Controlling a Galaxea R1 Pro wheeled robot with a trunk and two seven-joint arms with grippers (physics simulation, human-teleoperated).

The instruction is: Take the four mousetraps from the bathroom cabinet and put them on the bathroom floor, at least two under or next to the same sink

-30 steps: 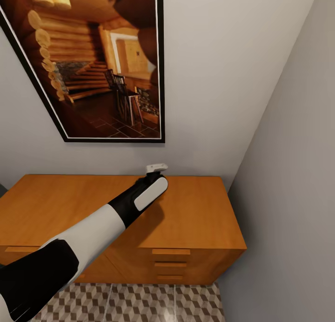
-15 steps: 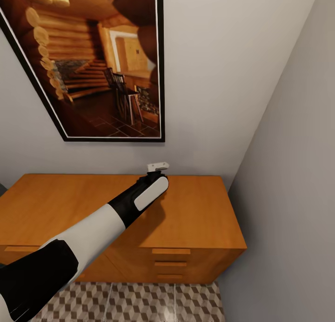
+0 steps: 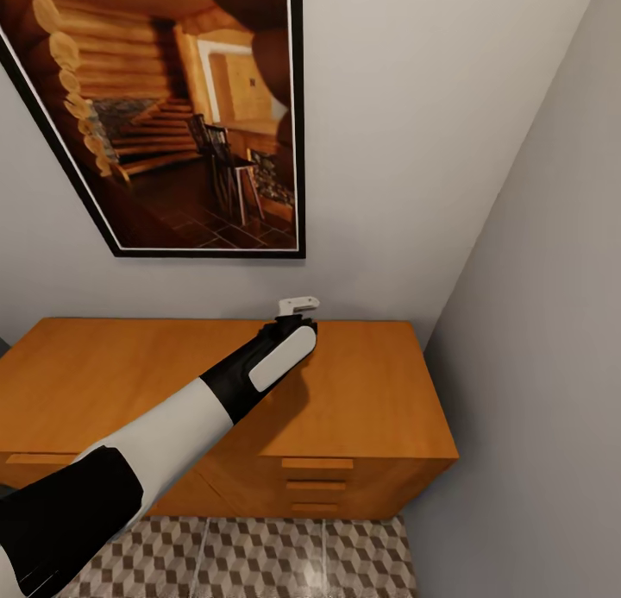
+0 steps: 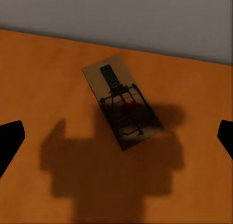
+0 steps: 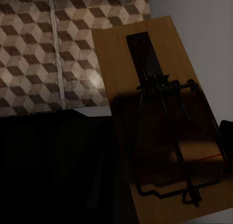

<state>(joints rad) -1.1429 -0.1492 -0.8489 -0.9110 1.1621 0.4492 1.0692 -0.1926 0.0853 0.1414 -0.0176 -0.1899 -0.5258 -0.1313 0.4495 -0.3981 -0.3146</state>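
camera shifted slightly; mousetrap (image 4: 122, 102) lies between, seemingly below, open left hand (image 4: 116, 136).

1. I can read no words, labels, brands, numbers or signs in any of my views.
2. The framed picture (image 3: 172, 115) on the wall ahead of me shows a log-cabin room, with no caption or lettering on it.
3. The mousetrap (image 4: 122, 102) below my left wrist camera has bare wood, a black plate and a red spot, with no print that I can read.
4. The mousetrap (image 5: 160, 122) close to my right wrist camera is dim and carries no legible mark.
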